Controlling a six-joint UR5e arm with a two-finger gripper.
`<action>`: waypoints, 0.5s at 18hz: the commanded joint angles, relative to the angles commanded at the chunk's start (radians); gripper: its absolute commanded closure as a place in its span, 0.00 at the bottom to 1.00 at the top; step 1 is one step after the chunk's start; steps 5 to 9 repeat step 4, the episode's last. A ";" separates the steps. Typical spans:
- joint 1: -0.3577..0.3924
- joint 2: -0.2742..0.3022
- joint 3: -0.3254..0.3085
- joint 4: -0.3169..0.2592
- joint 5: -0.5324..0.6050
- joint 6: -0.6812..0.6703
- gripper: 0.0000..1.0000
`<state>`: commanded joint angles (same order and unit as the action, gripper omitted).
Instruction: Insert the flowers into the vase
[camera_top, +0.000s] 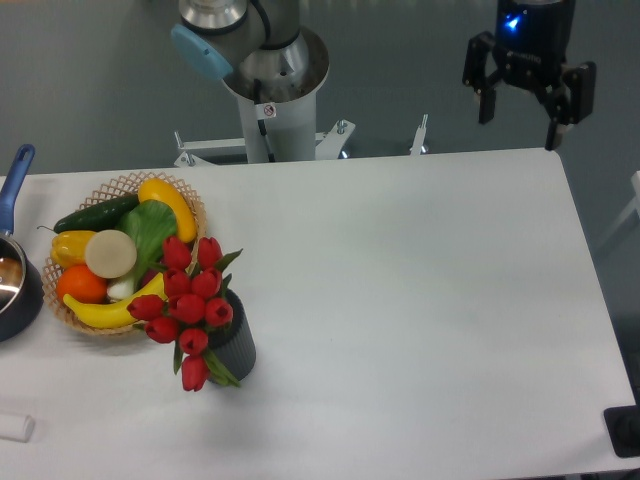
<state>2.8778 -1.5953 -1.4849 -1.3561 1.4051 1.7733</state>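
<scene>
gripper (520, 98): i see it high beyond the far right corner of the tabletop (420, 300), well apart from the vase, fingers spread wide, holding nothing.
flowers (187, 305): the red tulip bunch stands in the vase, the buds spreading over its mouth and hanging down its left side.
vase (238, 347): dark ribbed cylinder, upright on the tabletop, near the front left.
wicker basket (120, 186): just behind and left of the vase, full of fruit and vegetables.
pot (12, 290): far left of the vase, cut by the edge, blue handle pointing back.
</scene>
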 joint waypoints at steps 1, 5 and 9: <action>-0.002 0.002 0.000 0.000 -0.002 0.000 0.00; -0.003 0.002 -0.003 0.002 -0.005 -0.003 0.00; -0.003 0.002 -0.003 0.002 -0.005 -0.003 0.00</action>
